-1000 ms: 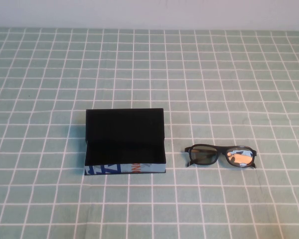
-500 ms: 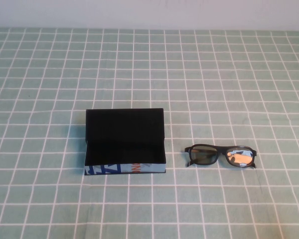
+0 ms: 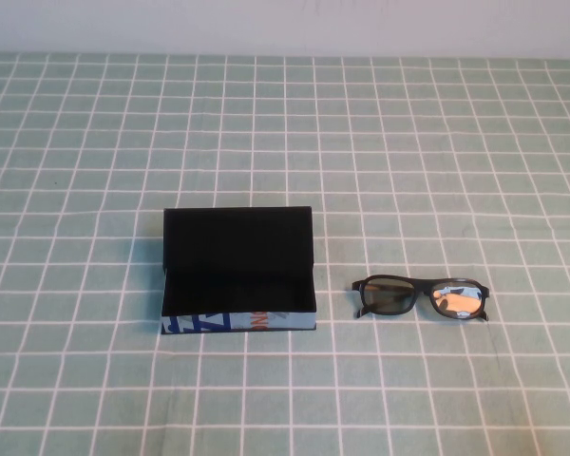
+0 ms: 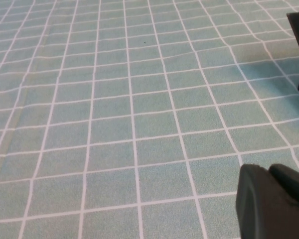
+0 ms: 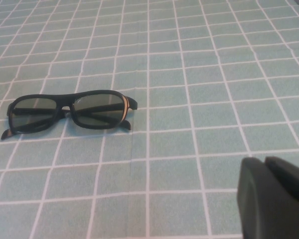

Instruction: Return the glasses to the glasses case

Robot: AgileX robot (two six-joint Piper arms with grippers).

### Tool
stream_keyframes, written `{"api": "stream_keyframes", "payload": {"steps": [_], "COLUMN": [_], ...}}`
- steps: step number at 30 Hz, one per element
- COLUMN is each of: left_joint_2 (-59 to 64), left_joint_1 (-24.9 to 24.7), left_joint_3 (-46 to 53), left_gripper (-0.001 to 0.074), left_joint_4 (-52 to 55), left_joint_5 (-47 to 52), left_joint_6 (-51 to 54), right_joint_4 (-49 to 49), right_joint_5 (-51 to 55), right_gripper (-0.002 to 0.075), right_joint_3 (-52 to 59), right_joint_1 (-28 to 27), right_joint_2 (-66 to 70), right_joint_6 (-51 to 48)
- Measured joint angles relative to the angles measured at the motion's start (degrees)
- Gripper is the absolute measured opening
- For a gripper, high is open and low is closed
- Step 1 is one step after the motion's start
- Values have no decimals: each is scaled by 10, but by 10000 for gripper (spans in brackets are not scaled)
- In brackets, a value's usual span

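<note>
Green tablecloth [image 3: 408,142] with white grid lines, covering the table, pale wall [image 3: 285,24] behind

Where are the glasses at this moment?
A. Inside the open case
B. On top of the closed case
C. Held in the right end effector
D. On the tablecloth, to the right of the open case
D: the glasses lie on the tablecloth, apart from the open glasses case on its right; the left end effector and right end effector show only in their wrist views, holding nothing.
</note>
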Motion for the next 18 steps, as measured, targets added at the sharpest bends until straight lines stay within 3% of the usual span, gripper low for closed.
{"api": "stream_keyframes", "payload": {"steps": [7, 10, 18], "left_joint_2": [0, 0, 0], "left_joint_1": [0, 0, 0], "left_joint_3": [0, 0, 0], "left_gripper": [1, 1, 1], "left_joint_4": [0, 0, 0], "left_joint_5": [-40, -95, -303], "left_joint_6": [0, 0, -11], "right_joint_4": [2, 2, 22], "right_joint_5": [-14, -71, -426], "right_gripper": [-13, -13, -13], "right_joint_3": [1, 1, 1], "right_joint_1": [0, 0, 0], "right_joint_2": [0, 0, 0], "right_joint_6": [0, 0, 0]}}
